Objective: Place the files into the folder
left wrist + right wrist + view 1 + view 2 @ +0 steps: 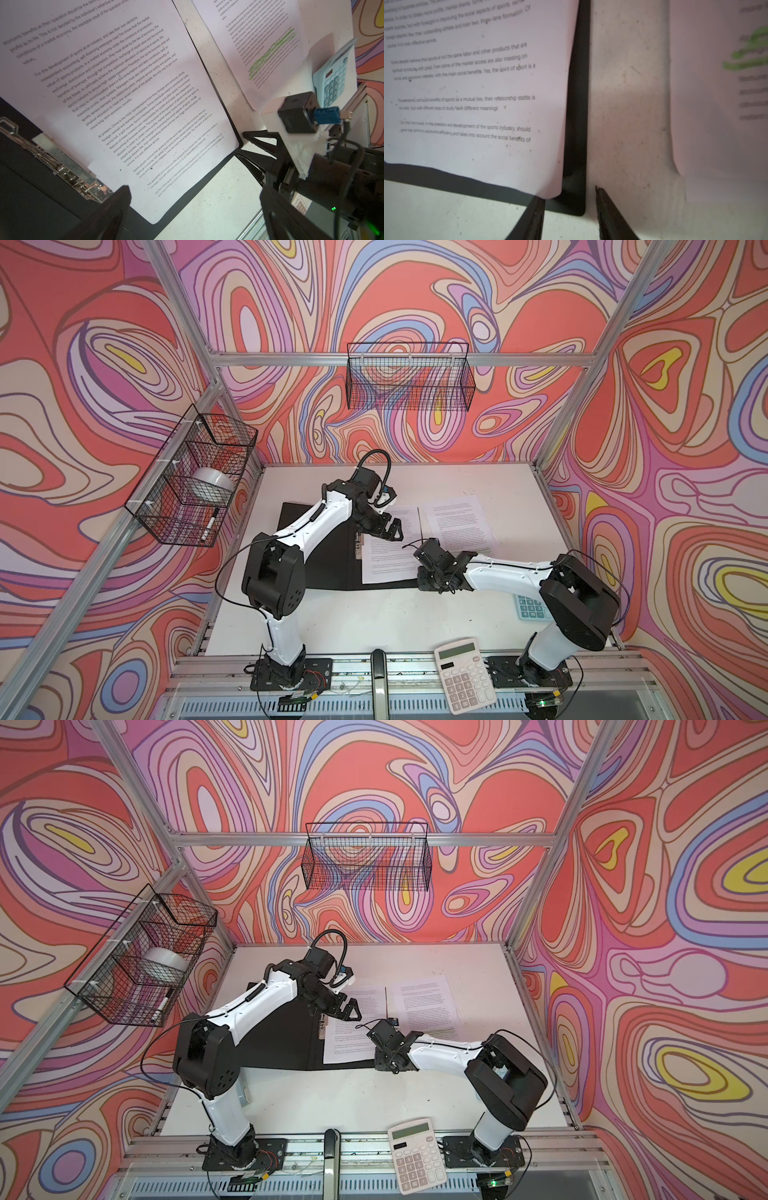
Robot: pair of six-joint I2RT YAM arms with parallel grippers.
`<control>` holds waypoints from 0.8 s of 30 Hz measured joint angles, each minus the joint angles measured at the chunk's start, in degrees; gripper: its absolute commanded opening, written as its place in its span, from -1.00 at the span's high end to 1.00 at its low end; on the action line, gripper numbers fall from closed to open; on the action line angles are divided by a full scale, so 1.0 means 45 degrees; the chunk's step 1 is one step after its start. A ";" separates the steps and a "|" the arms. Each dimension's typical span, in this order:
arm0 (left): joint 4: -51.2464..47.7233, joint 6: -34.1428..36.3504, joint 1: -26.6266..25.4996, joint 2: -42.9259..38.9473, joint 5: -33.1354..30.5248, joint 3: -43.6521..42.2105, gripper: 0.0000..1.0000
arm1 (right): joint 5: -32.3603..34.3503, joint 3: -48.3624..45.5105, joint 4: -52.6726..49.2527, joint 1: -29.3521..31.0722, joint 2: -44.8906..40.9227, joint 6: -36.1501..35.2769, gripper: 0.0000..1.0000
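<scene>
The folder (332, 568) (286, 1040) lies open on the white table, black inside up, with a metal clip (62, 166) at its spine. One of the files (386, 560) (124, 83) (477, 83) rests flat on its right half. A second sheet with green highlighted lines (457, 522) (259, 41) lies on the table to the right of the folder. My left gripper (395, 531) (195, 193) hovers open over the sheet near the clip, holding nothing. My right gripper (422, 583) (569, 193) sits at the folder's front right corner (577, 145), jaws apart, one fingertip hidden under the sheet's corner.
A white calculator (463, 676) lies at the table's front edge. A light blue calculator (530, 608) (332, 83) sits partly under my right arm. Wire baskets hang on the left wall (195, 481) and the back wall (409, 381).
</scene>
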 measured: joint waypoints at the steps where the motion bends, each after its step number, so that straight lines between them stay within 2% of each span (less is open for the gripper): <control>1: 0.0005 -0.0005 0.0000 0.0010 0.0000 0.0000 -0.95 | 0.0316 0.0010 -0.0107 0.0000 0.0000 0.0024 0.16; 8: 0.0097 -0.0107 -0.0044 0.0330 -0.0058 -0.0189 -0.95 | 0.1938 0.0393 -0.0612 0.0000 0.0010 -0.0005 0.23; 13: 0.0097 -0.0257 -0.0185 0.0918 -0.0219 -0.0364 -0.95 | 0.2618 0.0476 -0.0680 0.0010 0.0010 -0.0170 0.41; 19: 0.0049 -0.0296 -0.0189 0.1132 -0.0432 -0.0355 -0.95 | 0.2696 0.0461 -0.0971 0.0175 -0.0097 -0.0408 0.40; 24: -0.0102 -0.0321 -0.0189 0.1132 -0.1175 -0.0243 -0.95 | 0.2297 0.0282 -0.0879 0.0204 -0.1452 -0.0699 0.50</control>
